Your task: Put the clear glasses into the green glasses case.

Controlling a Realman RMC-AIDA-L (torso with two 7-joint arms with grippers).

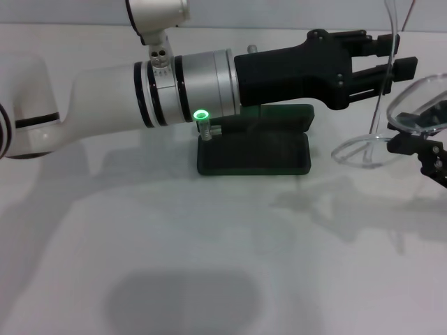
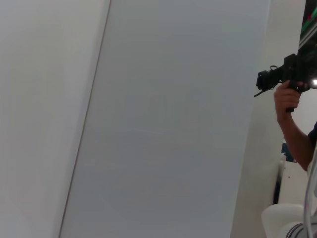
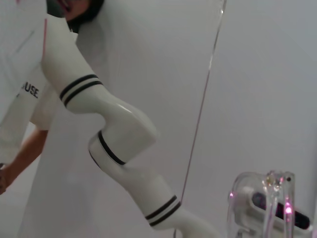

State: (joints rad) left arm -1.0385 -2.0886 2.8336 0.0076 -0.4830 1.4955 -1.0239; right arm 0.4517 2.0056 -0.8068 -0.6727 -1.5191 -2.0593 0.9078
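The green glasses case lies open on the white table, its lid standing up behind it. The clear glasses hang above the table to the right of the case, one thin arm pointing upward. My right gripper at the right edge is shut on them from the right. My left gripper reaches across above the case, fingers apart, with the upright glasses arm crossing its fingertips. In the right wrist view part of the clear glasses shows close up.
My left arm spans the table above and behind the case. A person holding a black device stands beyond the table. The white tabletop lies in front of the case.
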